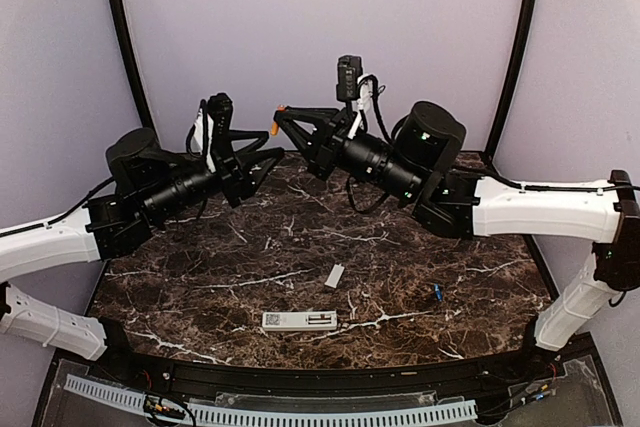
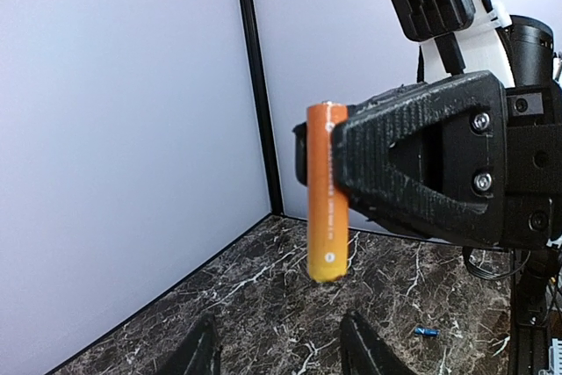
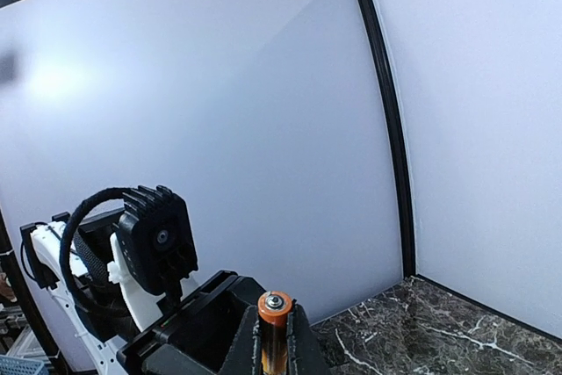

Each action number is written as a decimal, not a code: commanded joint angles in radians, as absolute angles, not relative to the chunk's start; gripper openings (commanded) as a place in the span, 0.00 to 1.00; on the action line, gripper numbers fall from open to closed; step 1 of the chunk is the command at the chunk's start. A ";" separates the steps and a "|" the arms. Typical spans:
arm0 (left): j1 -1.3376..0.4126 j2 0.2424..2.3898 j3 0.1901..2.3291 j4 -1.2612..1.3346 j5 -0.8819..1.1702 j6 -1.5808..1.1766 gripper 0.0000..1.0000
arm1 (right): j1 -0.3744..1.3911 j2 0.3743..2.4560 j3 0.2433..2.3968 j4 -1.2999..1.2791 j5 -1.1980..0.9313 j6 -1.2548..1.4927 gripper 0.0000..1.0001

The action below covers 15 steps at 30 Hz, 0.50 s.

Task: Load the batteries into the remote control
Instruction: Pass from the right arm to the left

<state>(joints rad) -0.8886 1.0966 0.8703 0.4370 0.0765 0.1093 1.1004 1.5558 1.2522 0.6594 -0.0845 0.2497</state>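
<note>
My right gripper (image 1: 283, 117) is shut on the orange battery (image 1: 281, 109) and holds it high above the back of the table. In the right wrist view the battery (image 3: 275, 322) stands upright between my fingers (image 3: 275, 344), terminal end showing. My left gripper (image 1: 274, 143) is open and empty, facing the right gripper closely. In the left wrist view the battery (image 2: 326, 191) hangs just ahead of my spread fingers (image 2: 281, 349). The blue battery (image 1: 437, 293) lies on the table at the right and also shows in the left wrist view (image 2: 426, 332). The white remote control (image 1: 298, 321) lies near the front edge.
A small flat white cover piece (image 1: 334, 276) lies on the dark marble table (image 1: 200, 287) above the remote. Pale walls with black corner posts (image 1: 125, 37) close the back and sides. The left wrist camera (image 3: 158, 239) sits close in front of the right gripper.
</note>
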 commanded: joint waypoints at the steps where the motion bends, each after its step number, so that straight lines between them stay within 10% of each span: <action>1: -0.894 1.112 0.909 0.485 0.068 0.110 0.45 | 1.110 1.557 1.235 0.695 -0.064 0.257 0.00; 15: -0.904 1.120 0.939 0.449 0.088 0.176 0.35 | 1.110 1.584 1.247 0.646 -0.054 0.214 0.00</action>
<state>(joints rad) -0.8970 1.1294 0.9142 0.4530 0.0849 0.1459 1.1007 1.5627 1.2449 0.6483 -0.0681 0.2356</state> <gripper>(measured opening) 0.356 0.054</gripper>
